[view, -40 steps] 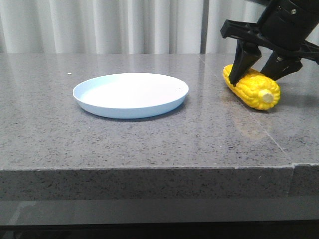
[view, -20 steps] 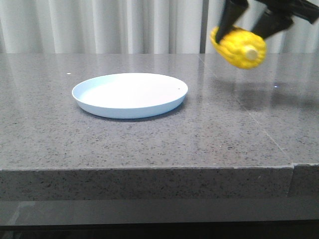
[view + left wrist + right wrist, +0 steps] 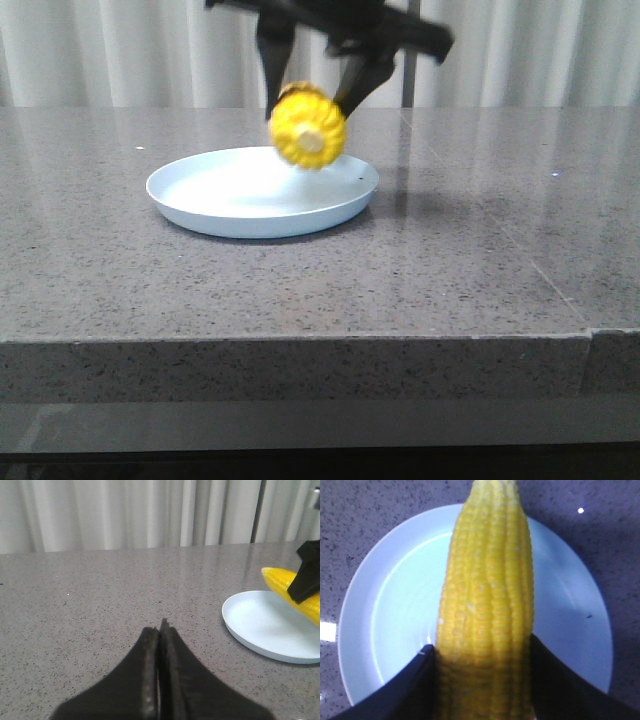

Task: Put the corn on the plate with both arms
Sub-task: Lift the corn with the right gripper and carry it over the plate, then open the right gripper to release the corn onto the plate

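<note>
The yellow corn [image 3: 307, 126] hangs in the air over the right part of the pale blue plate [image 3: 200, 205], its stub end facing the camera. My right gripper [image 3: 313, 95] is shut on the corn from above, one finger on each side. In the right wrist view the corn [image 3: 487, 595] lies over the middle of the plate [image 3: 385, 615], clamped between the fingers [image 3: 415, 685]. In the left wrist view my left gripper [image 3: 160, 627] is shut and empty over the bare table, left of the plate [image 3: 260, 625]; the corn [image 3: 287, 587] shows at the edge.
The grey speckled stone table [image 3: 450, 270] has a seam [image 3: 545, 270] on its right side and a front edge near the camera. White curtains [image 3: 150, 50] hang behind the table.
My right gripper lifted the corn off the right side of the table and carried it left. It now hangs over the plate. The plate has not moved.
</note>
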Controlling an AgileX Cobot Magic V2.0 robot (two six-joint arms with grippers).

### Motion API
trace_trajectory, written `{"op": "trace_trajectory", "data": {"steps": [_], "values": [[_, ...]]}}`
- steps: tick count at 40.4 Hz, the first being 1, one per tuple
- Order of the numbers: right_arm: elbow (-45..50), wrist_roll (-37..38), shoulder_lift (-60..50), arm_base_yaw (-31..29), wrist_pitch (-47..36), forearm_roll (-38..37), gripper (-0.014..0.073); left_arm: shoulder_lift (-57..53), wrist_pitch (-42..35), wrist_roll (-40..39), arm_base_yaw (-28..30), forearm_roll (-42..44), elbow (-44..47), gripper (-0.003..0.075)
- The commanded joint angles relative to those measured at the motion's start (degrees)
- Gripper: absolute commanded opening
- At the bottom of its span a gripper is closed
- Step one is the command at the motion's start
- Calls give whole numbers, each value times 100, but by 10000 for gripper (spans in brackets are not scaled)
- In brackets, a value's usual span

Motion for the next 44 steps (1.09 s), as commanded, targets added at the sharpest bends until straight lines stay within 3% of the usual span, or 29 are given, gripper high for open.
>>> {"op": "trace_trajectory", "data": {"steps": [1,8,18,21,26,32,39,44], "values": [[-306,132,-61,35,-183,-165,113,55,-408,-49,2,-31,-159,-20],[-324,362,142,35,-104,-192,188,55,-408,-49,2,-31,-159,-20],[-324,363,85,35,-97,-191,526,55,-408,-49,2,-31,-159,-20],[-324,358,-21,35,-54,-278,571,55,-408,-49,2,-31,-159,-20],[-324,358,-276,-1,115,-583,573,55,-408,-49,2,-31,-159,-20],[-324,25,-543,-213,504,-457,478,55,-408,-49,2,-31,-159,-20],[-318,-592,-840,-624,620,113,186,55,-408,-49,2,-31,-159,-20],[-318,-1161,-1029,-955,639,634,49,55,-408,-49,2,-31,-159,-20]]}}
